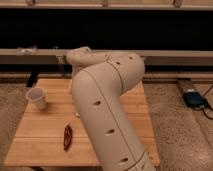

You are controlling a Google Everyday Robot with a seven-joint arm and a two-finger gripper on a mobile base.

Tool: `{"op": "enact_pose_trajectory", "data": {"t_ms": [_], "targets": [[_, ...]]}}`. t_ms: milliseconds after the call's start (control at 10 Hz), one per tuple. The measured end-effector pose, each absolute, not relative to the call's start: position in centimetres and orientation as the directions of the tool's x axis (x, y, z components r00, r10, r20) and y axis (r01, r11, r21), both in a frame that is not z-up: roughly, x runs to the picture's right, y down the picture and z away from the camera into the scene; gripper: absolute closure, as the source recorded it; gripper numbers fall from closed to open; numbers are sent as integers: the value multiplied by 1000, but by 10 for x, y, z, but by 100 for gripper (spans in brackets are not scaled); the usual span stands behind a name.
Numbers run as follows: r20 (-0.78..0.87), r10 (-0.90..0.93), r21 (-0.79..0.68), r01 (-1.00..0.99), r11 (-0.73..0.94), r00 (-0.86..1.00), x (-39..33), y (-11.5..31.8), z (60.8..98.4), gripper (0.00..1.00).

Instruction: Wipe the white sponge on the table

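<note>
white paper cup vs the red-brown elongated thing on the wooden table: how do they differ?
The white paper cup stands upright; the red-brown elongated object lies flat. The cup is pale and round; the object is dark and slender. The cup sits by the left edge; the object lies nearer the front. Both rest on the light wooden table; the gripper is over its far half, away from both.

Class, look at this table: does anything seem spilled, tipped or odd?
Nothing stands out. The cup stands upright on the table, the reddish object lies flat. The tool sits over the table, hidden behind the arm.
</note>
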State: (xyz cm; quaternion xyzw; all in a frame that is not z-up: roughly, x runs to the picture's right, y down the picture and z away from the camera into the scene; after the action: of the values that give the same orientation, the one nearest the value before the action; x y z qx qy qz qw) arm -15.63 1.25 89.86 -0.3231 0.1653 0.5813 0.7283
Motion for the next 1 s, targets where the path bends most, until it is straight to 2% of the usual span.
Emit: {"op": "enact_pose_trajectory", "data": {"t_ms": [500,1000], "targets": [[-624,738,-257,-959,119,258,-153,16,900,20],[-637,755,-27,-983,181,157,-138,45,889,20]]}}
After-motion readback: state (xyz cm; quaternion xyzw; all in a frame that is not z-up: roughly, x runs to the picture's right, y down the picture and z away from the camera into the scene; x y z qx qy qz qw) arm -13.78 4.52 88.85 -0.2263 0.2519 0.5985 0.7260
